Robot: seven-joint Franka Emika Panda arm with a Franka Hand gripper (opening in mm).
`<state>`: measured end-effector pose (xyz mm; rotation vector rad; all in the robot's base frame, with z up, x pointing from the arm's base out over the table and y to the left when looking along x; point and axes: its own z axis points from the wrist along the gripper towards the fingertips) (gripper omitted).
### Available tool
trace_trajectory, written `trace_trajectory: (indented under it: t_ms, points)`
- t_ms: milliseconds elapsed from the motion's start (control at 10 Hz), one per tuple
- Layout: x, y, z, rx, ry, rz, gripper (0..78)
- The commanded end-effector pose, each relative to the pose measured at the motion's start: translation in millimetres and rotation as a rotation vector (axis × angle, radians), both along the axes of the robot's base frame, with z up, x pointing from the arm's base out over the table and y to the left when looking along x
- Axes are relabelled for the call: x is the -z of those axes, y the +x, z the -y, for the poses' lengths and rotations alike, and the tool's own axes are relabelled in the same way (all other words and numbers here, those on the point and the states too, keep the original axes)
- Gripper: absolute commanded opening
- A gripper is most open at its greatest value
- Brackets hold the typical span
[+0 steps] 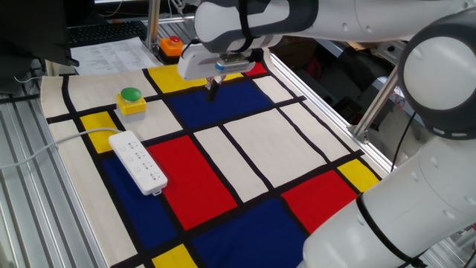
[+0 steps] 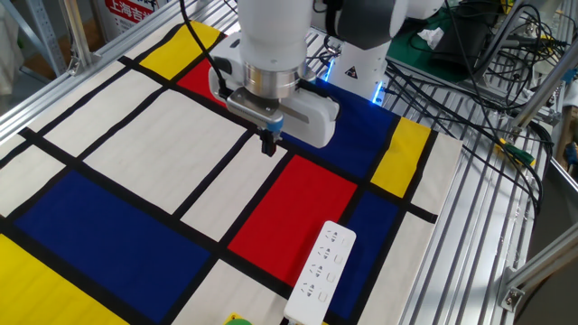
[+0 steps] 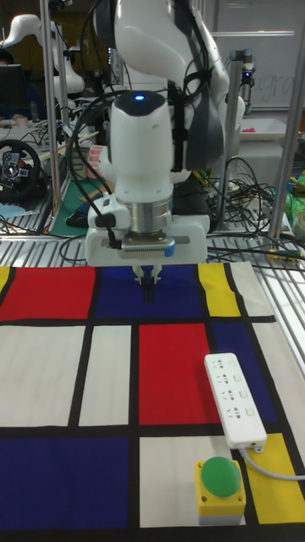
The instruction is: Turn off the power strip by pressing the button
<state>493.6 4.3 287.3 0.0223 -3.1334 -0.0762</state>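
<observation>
The white power strip (image 1: 138, 161) lies flat on the coloured mat, across a blue and a red panel, with its grey cable (image 1: 44, 149) leading off the mat's edge. It also shows as the power strip (image 2: 321, 273) and the power strip (image 3: 235, 399). Its small buttons can be picked out in the tall view. My gripper (image 1: 213, 88) hangs above the blue panel at the far side of the mat, well apart from the strip. The same gripper (image 2: 268, 147) points straight down, and in the tall view the gripper (image 3: 148, 294) has its fingertips together, shut on nothing.
A green dome button on a yellow base (image 1: 132, 101) stands just beyond the strip's cable end, also seen as the green button (image 3: 220, 483). A red button on an orange base (image 1: 172, 45) sits at the far edge. Aluminium frame rails (image 1: 372, 104) border the mat.
</observation>
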Motion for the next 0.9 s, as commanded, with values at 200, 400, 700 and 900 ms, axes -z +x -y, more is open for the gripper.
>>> trace_trajectory:
  t_ms: [200,400,700,900]
  points:
    - [0.4,-7.2,-14.2,0.011,-0.034,0.003,0.0]
    - [3.5,-15.7,-21.0,0.017,-0.035,0.004,0.0]
    - [5.9,-25.7,-24.4,0.032,-0.036,0.003,0.0]
    - [7.0,-26.5,-28.2,0.054,-0.040,0.008,0.0]
